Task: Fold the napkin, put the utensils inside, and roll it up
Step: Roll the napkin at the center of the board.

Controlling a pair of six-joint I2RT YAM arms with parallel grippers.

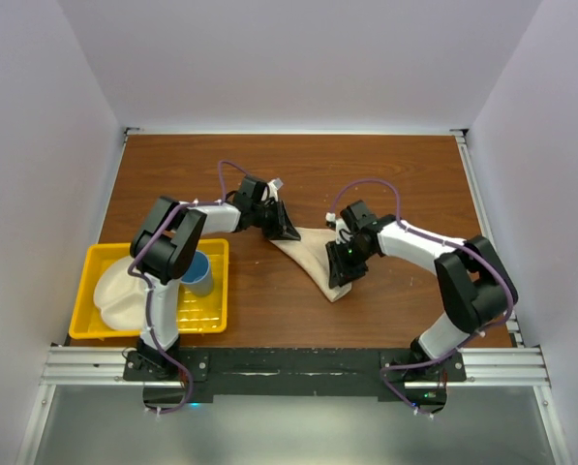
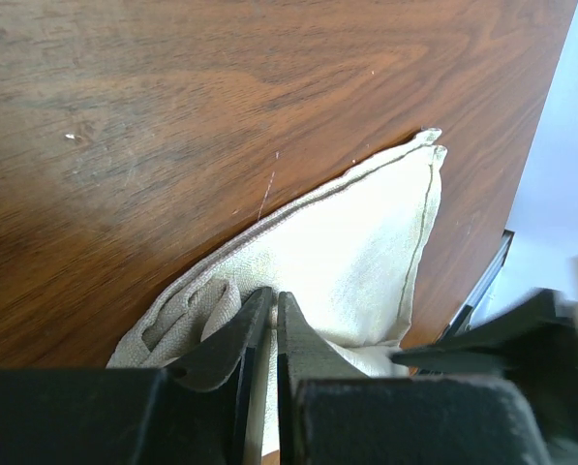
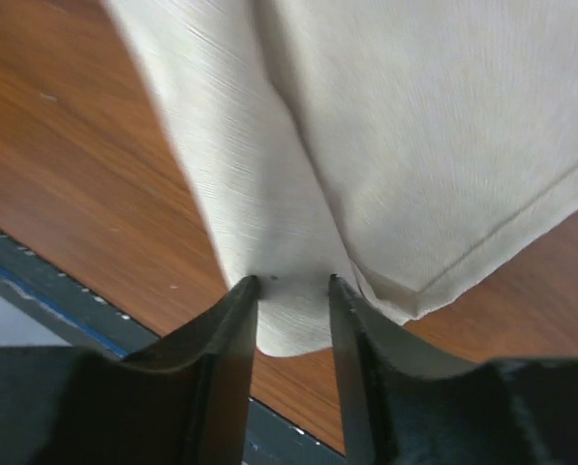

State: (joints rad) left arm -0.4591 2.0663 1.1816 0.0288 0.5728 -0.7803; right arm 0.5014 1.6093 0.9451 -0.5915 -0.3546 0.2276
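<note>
Folding looks about half done to me: the napkin [image 1: 310,254] lies in the middle of the surface [image 1: 269,165] doubled into a rough triangle, its wide edge on the far side and its point toward the near edge, with one layer visibly lying over another. I can't find a knife in any view, so I judge that placing it inside and rolling are both left to do. The left claw [image 1: 287,231] sits at the napkin's far left corner. Its jaws are almost closed, with only a thin slit between them, and they seem to be pinching a bunched fold of cloth. The right claw [image 1: 338,279] is at the near point with its jaws partly apart and the cloth's tip between them. That gap seems too wide for a firm pinch on such thin fabric, so I read it as loose rather than gripping. Only the overhead view gives me the whole layout, including the yellow tray [image 1: 85,291] at the near left holding a white plate [image 1: 114,300] and a blue cup [image 1: 200,277]. The left wrist view adds the crumpled gathering at the fingertips and the stitched hem. The right wrist view shows the overlapping layers and the hemmed corner beside the jaws.
</note>
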